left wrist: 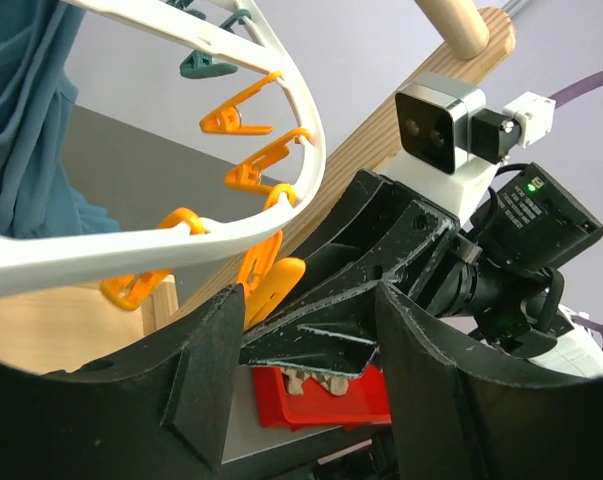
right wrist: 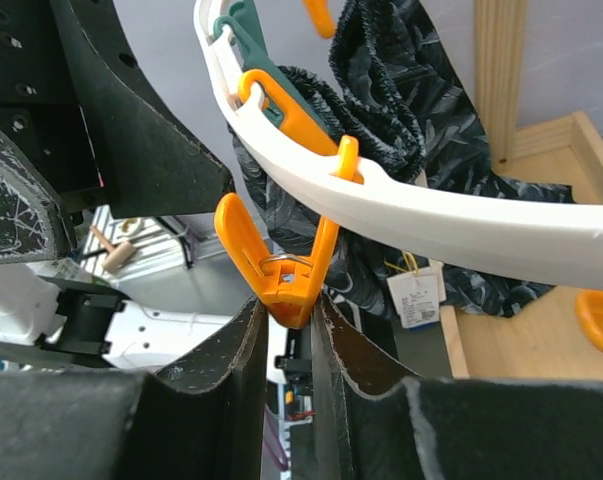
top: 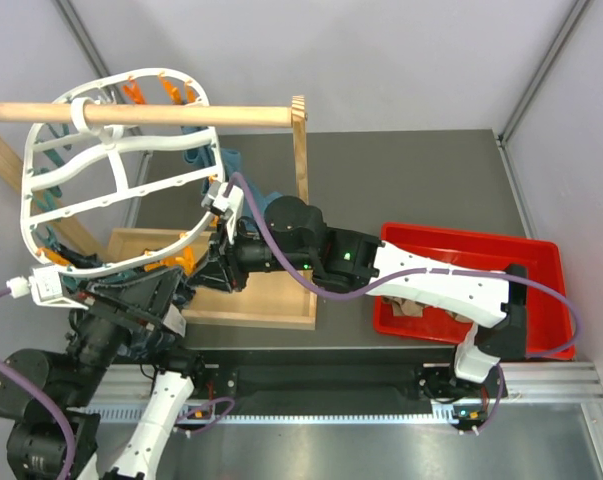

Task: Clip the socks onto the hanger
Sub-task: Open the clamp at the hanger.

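1. Hanger (top: 27, 200): a white oval frame with crossbars is hanging from a wooden rod (top: 161, 115) at the far left of the surface (top: 401, 180). Orange and teal pegs are lining its rim.
2. Right end effector (right wrist: 289, 310): the arm is reaching across from the right side to the hanger's lower rim. The fingers are standing almost closed and are squeezing the lower end of an orange peg (right wrist: 281, 255), which is hanging from the rim (its two legs are spreading in a V above the pinch).
3. Left end effector (left wrist: 309, 330): it is sitting just beside the same stretch of rim. Its fingers are standing wide apart and are gripping nothing, and the right arm's wrist is showing beyond the gap.
4. Socks (top: 413, 307): brown and beige pieces are lying in a red bin (top: 461, 238) on the right of the surface. They are well apart from the hanger and are partly hiding under the right arm.
5. Dark patterned cloth (right wrist: 381, 110): it is hanging behind the pinched peg and is carrying a small white tag (right wrist: 416, 297).
6. Teal cloth (left wrist: 31, 130): it is hanging down beside the hanger's rim.
7. Wooden tray (top: 271, 300): it is lying on the surface beneath the hanger's lower edge and both end effectors.
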